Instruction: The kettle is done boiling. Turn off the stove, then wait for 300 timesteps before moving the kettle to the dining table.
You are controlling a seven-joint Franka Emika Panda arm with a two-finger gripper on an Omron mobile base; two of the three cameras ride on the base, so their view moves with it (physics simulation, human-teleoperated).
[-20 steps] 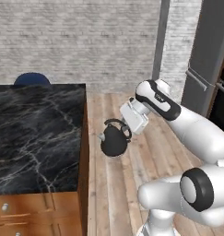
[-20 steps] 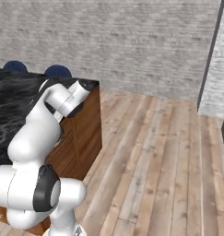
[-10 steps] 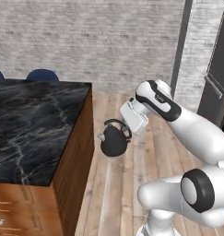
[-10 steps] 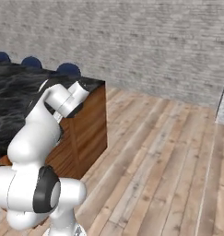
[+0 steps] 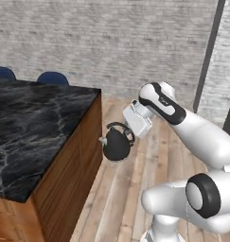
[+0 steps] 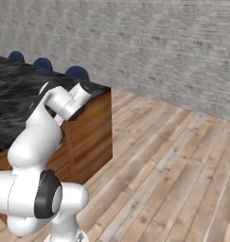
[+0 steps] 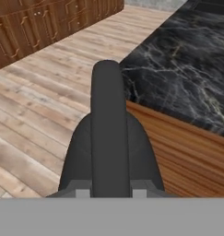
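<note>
— Where's the small dark dome-shaped kettle?

— Hanging off the floor beside the black-marble, wood-panelled dining table, over pale planks.

— And the two-finger gripper?

— Clenched on its thin arched handle.

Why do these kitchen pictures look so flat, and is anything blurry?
Left base view: even, soft light, no hard shadow under the kettle, no glare on the dining table. Hand view: the kettle looms close, soft-edged. Right base view: coarse, slightly blurred brick wall.
</note>
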